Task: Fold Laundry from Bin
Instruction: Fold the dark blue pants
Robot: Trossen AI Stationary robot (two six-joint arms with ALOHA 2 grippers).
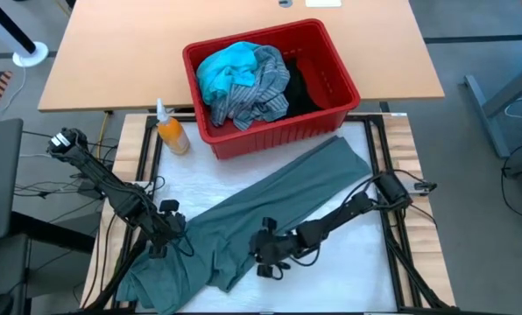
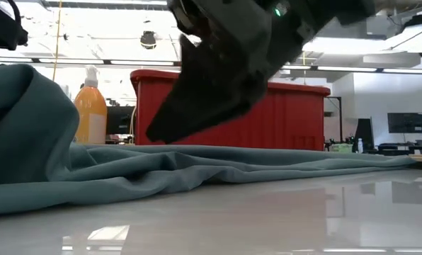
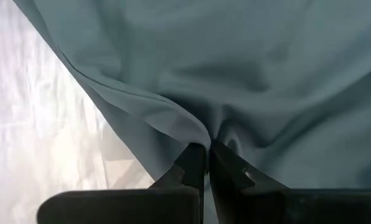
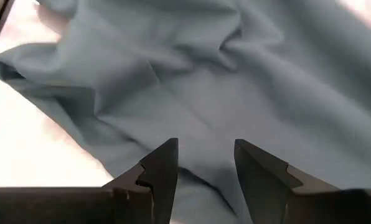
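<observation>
spreading grey-green garment (image 1: 270, 197) on worktop (image 1: 243, 166): left claw (image 3: 205, 155) clamped on cloth, right claw (image 4: 205, 163) apart above it; next, likely pinching a second edge.

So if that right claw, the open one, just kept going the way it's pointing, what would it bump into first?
Most likely the grey-green garment: the right gripper points its open jaws straight at that cloth, spread on the table just ahead. How near it is I can't tell.

White table (image 1: 349, 262); grey-green garment (image 1: 270, 206)
</observation>
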